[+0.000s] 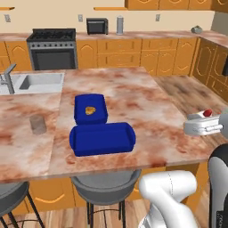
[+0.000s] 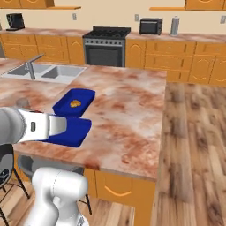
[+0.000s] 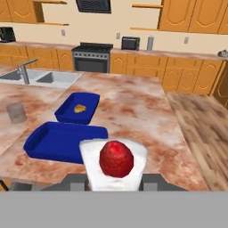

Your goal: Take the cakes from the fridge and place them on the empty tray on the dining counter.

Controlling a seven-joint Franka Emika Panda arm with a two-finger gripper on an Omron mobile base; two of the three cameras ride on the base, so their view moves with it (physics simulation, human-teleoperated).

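Orange wood cabinets line the back wall of the kitchen you are looking into, with a black stove point(image 1: 52, 48), a dark microwave point(image 1: 97, 26) and a grey canister point(image 1: 120, 25) along the wall counter. Nearer to you runs the dining counter point(image 1: 147, 111), its mottled reddish-brown marble top carrying a steel sink point(image 1: 38, 82) with a faucet point(image 1: 6, 78) at its left end. Two royal-blue trays sit on it, touching or nearly so: the farther, smaller tray point(image 1: 90, 108) holds one golden-brown pastry point(image 1: 90, 110), and the nearer, wider one is the empty tray point(image 1: 103, 138), with nothing inside its raised rim. One grey tumbler point(image 1: 38, 124) stands left of the trays, well apart from them. Two grey bar stools show below the counter's near edge, one point(image 1: 106, 181) in the middle and one point(image 1: 12, 193) at the left. Your tool point(image 3: 115, 180) is pinching the white cake slice point(image 3: 114, 162), the one with a single red strawberry point(image 3: 116, 159) on top; in the hand view the slice sits between the finger tips, held in the air on the near side of the empty tray. In the left base view you see the same slice point(image 1: 201, 122) at the right, over the counter's right end and well apart from both trays. No writing or label can be read anywhere.
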